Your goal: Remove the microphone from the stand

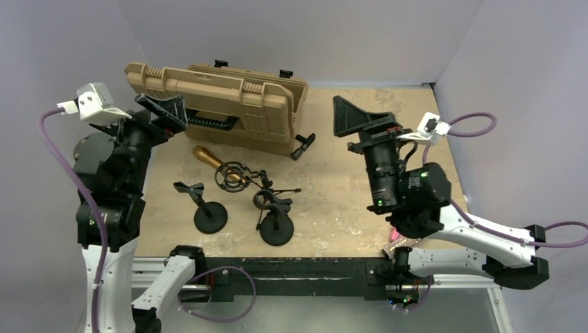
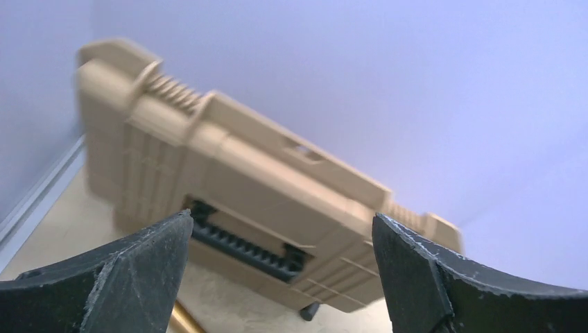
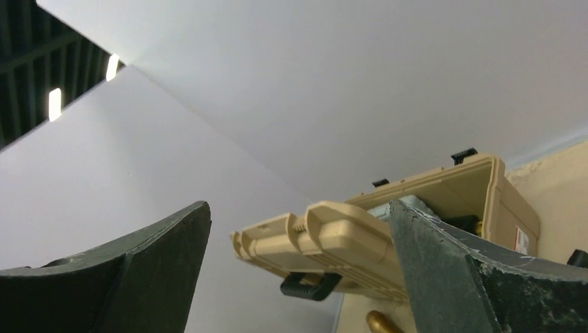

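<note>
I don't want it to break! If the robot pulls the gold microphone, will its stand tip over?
Maybe. The microphone sticks out sideways from its ring mount, so a pull could lever the stand over, and its tripod legs look thin. The microphone looks stiff and round, so once freed it might roll on the table.
</note>
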Robot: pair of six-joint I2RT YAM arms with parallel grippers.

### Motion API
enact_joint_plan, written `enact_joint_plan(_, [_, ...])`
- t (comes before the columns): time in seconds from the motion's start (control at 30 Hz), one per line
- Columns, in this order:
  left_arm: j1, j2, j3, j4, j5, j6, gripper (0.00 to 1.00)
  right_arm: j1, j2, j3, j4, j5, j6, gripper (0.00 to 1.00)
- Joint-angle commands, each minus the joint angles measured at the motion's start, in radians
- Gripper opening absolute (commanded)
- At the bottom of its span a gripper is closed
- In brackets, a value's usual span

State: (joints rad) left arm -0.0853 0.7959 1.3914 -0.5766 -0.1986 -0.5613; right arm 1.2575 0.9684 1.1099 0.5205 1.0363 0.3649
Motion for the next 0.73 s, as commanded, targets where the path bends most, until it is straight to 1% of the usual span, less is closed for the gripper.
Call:
enact_joint_plan(0.0, [-0.061, 0.016, 0.125, 0.047, 0.246, 0.18, 0.98, -0.001, -0.026, 0.152, -0.036, 0.079, -0.107, 0.99])
enact_joint_plan(0.1, [-0.074, 0.017, 0.195, 0.046, 0.342, 0.191, 0.98, -0.001, -0.034, 0.222, 0.019, 0.091, -0.219, 0.99])
enact_joint_plan(0.23, [-0.076, 0.007, 0.26, 0.069, 0.423, 0.212, 0.98, -0.001, -0.052, 0.264, 0.1, 0.118, -0.348, 0.99])
enact_joint_plan(0.4, [-0.076, 0.006, 0.29, 0.075, 0.466, 0.22, 0.98, -0.001, -0.093, 0.291, 0.187, 0.114, -0.46, 0.99])
enact_joint_plan(0.53, [-0.076, 0.006, 0.286, 0.083, 0.484, 0.216, 0.98, -0.001, -0.125, 0.309, 0.2, 0.076, -0.501, 0.99])
enact_joint_plan(0.57, [-0.076, 0.007, 0.285, 0.083, 0.489, 0.216, 0.98, -0.001, -0.141, 0.295, 0.193, 0.002, -0.508, 0.99])
enact_joint_plan(0.6, [-0.076, 0.007, 0.283, 0.083, 0.493, 0.218, 0.98, -0.001, -0.151, 0.27, 0.251, -0.028, -0.546, 0.99])
enact_joint_plan(0.67, [-0.076, 0.004, 0.277, 0.09, 0.508, 0.219, 0.98, 0.0, -0.147, 0.276, 0.237, 0.032, -0.536, 0.99])
enact_joint_plan(0.7, [-0.076, 0.002, 0.276, 0.092, 0.511, 0.219, 0.98, 0.0, -0.158, 0.271, 0.222, 0.008, -0.514, 0.99])
